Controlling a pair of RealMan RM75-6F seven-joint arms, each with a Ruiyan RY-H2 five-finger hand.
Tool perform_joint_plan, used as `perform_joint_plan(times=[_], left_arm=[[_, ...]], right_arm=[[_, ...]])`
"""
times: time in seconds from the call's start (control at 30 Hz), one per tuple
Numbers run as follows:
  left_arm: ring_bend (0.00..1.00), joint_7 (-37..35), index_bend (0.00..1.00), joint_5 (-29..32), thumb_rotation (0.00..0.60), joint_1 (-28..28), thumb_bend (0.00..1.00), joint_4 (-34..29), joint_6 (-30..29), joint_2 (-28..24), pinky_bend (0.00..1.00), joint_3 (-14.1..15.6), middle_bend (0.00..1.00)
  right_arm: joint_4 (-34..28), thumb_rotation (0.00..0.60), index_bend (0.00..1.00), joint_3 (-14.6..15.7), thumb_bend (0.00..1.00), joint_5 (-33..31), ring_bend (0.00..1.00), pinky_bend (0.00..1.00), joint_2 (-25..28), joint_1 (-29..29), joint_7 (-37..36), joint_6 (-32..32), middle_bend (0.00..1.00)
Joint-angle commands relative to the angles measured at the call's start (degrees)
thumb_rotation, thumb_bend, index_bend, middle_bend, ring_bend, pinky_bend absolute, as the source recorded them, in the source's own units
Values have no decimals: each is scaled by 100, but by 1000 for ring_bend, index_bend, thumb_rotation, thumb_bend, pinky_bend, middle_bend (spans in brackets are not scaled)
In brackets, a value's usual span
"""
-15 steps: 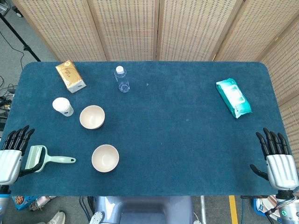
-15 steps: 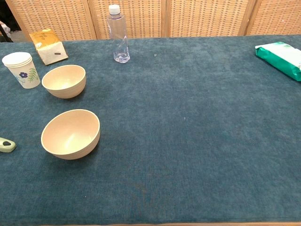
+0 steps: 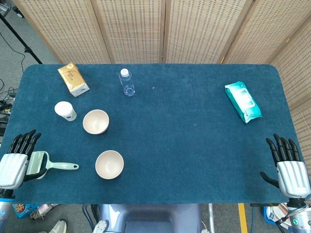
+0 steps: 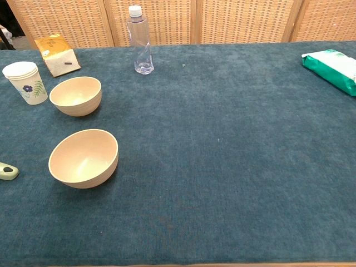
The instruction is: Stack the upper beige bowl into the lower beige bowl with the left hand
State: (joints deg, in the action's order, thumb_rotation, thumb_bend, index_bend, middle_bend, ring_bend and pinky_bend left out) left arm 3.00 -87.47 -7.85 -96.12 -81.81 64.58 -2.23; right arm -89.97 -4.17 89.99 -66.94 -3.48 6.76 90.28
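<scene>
Black fingers spread and gripping nothing, the left hand (image 3: pixel 13 164) hovers at the surface's (image 3: pixel 184 145) near left edge, just beside a green brush (image 3: pixel 46 165). Both bowls sit upright and apart: the upper beige bowl (image 3: pixel 95 121) near a paper cup (image 3: pixel 65 110), the lower beige bowl (image 3: pixel 109 164) closer in, on that hand's side. Opposite, the right hand (image 3: pixel 289 167) idles, likewise released.

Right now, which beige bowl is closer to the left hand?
The lower beige bowl, at the near table edge by the green brush. The upper beige bowl sits farther back, beside the paper cup. Left hand touches neither.
</scene>
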Motion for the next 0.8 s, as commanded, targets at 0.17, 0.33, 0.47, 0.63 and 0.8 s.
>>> perform_joint_plan(times=[0.17, 0.33, 0.47, 0.63, 0.8], left_arm=[[0, -656, 0, 413, 600, -1509, 0, 1280, 2097, 458, 0, -500, 0], [0, -603, 5, 674, 600, -1889, 8, 1949, 2552, 965, 0, -591, 0], [0, -609, 92, 729, 600, -2030, 39, 2167, 2663, 1206, 0, -597, 0], [0, -635, 141, 821, 600, -2202, 87, 2444, 2793, 1497, 0, -605, 0], [0, -699, 216, 936, 600, -2284, 218, 2692, 2840, 1775, 0, -607, 0]], right_arm=[[3, 600, 0, -67, 0, -129, 0, 0, 8, -36, -22, -75, 0], [53, 600, 0, -76, 0, -209, 0, 0, 9, -36, -69, -129, 0], [68, 600, 0, -81, 0, -226, 0, 0, 5, -38, -88, -140, 0], [67, 600, 0, -88, 0, -239, 0, 0, 5, -43, -101, -148, 0], [74, 600, 0, -81, 0, -258, 0, 0, 2, -55, -110, -191, 0]])
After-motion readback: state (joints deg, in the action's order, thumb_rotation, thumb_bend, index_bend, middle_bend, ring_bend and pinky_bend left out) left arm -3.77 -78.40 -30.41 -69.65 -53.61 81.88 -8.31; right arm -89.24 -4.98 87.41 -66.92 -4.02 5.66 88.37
